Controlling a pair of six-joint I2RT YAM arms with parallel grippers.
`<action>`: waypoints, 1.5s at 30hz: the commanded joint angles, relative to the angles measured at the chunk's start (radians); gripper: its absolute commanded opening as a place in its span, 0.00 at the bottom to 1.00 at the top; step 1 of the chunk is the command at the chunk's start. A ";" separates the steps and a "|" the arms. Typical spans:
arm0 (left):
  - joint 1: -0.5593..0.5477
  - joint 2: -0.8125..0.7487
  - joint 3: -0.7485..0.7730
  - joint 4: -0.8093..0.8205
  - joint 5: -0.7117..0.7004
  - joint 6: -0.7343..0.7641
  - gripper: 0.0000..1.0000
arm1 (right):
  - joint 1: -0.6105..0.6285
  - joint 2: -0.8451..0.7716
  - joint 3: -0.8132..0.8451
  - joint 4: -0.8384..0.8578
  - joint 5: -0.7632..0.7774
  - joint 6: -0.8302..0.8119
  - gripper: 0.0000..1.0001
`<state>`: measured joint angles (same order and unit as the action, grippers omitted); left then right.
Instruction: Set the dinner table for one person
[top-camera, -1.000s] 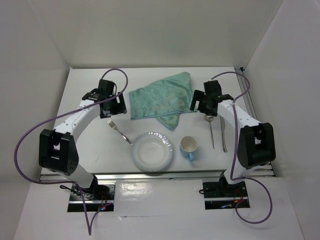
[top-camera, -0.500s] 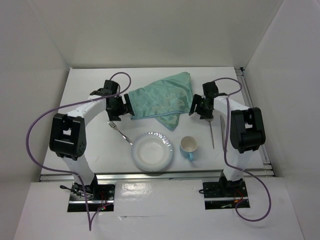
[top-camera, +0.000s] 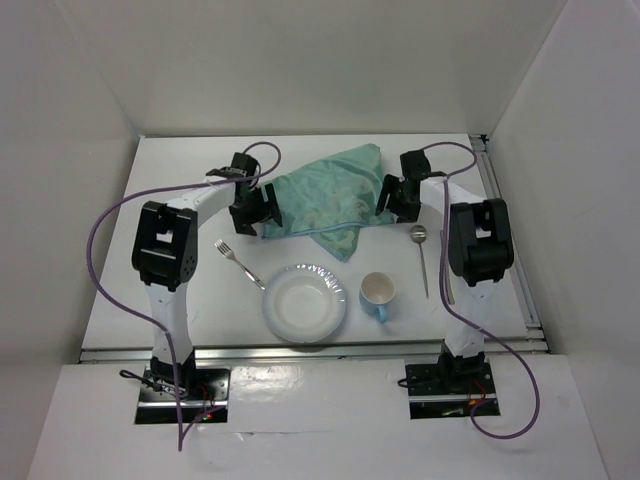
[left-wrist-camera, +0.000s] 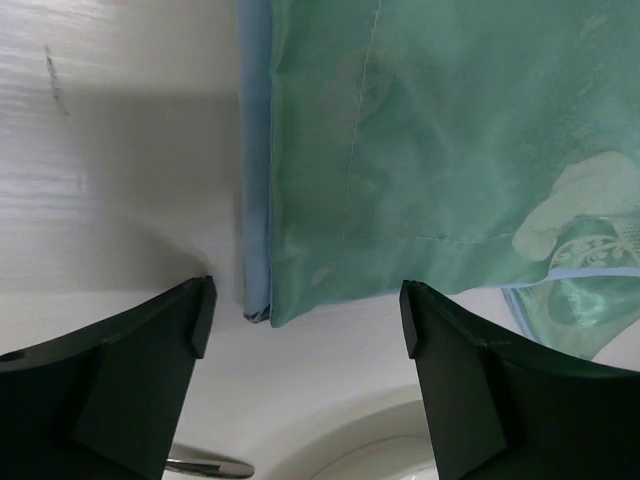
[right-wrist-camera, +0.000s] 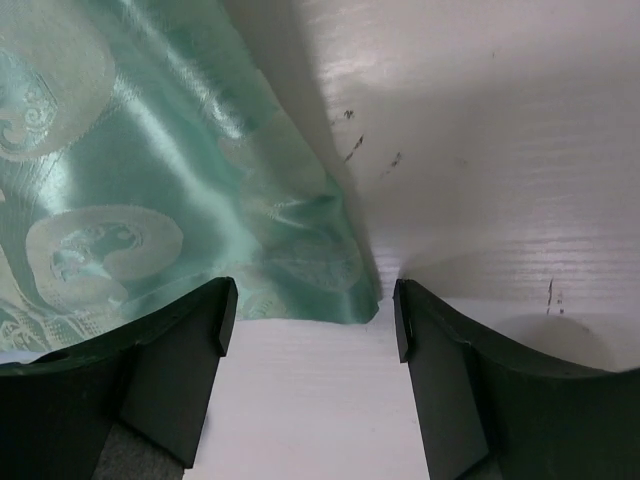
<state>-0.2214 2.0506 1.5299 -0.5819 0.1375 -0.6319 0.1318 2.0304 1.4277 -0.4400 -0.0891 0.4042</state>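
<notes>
- Where the green-teal cloth (top-camera: 325, 195) lies spread on the far middle of the desk (top-camera: 170, 190), the left pincer (left-wrist-camera: 305, 300) hangs low at its near left corner. The fingers are wide apart and grip nothing.
- That corner, with its blue hem, sits in the gap between the left fingers and touches neither of them in the wrist view.
- The right pincer (right-wrist-camera: 310, 300) is at the cloth's right corner, its fingers also apart and nothing clamped. The corner tip lies just ahead of the gap, closer to the right-hand finger. Whether fabric brushes that finger I cannot tell.
- The cloth's left edge runs straight and folded. Its near edge drops to a point toward the plate (top-camera: 305, 302), with one layer lapped over another.
- The white desk carries everything and fills the floor between the white walls, with a metal rail (top-camera: 300, 347) along its near edge by the arm bases.
- Bare desk lies left of the cloth and beyond it to the back wall. To the cloth's right there is also a wide stretch.
- On the near side of the cloth stand the plate and, just right of it, a blue mug (top-camera: 377, 293).
- A fork (top-camera: 238, 262) lies near-left of the cloth.
- A spoon (top-camera: 422, 258) and a knife (top-camera: 448, 285) lie near-right of the cloth, the knife partly hidden under the right arm.
</notes>
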 joint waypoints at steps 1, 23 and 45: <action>-0.013 0.052 0.059 -0.049 -0.024 0.006 0.94 | -0.008 0.028 0.048 -0.017 0.048 0.005 0.76; 0.050 0.025 0.360 -0.190 -0.047 0.049 0.00 | 0.002 -0.133 0.226 -0.055 -0.034 -0.028 0.00; 0.329 -0.198 0.802 -0.243 0.174 0.057 0.00 | 0.144 -0.313 0.643 -0.077 -0.227 -0.065 0.00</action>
<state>0.0742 1.8851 2.2864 -0.8558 0.2745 -0.5411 0.2771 1.7180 1.9862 -0.5507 -0.2531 0.3470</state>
